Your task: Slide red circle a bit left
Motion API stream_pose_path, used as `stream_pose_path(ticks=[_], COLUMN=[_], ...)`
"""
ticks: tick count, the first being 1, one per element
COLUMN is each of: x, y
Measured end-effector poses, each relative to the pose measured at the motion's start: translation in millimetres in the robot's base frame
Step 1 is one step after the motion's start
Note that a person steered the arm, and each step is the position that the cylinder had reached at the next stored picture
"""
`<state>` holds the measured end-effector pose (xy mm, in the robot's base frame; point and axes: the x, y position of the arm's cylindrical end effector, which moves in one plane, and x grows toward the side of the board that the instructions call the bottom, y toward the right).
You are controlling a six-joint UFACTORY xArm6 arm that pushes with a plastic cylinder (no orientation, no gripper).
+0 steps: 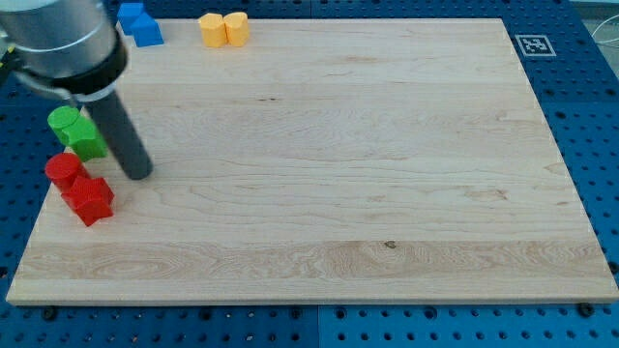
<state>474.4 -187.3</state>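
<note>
My tip [138, 172] is seen just right of the red circle [64, 169], apparently apart from it. The circle sits near the counter [338, 145] left edge. My end effector is a rod; nothing is held.

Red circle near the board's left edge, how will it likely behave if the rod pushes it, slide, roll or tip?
The red circle looks like a squat cylinder standing on its flat end, so it should probably slide, not roll or tip. The smooth wooden board likely offers little grip. My tip sits at its right; the red block touching it may get dragged.
</note>
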Motion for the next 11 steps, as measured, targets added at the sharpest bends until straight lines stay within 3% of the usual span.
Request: stream_pose_path(ticks=[2,6,11], x=[-3.3,-0.3,8.7], y=[24.6,-42.6,-73.5])
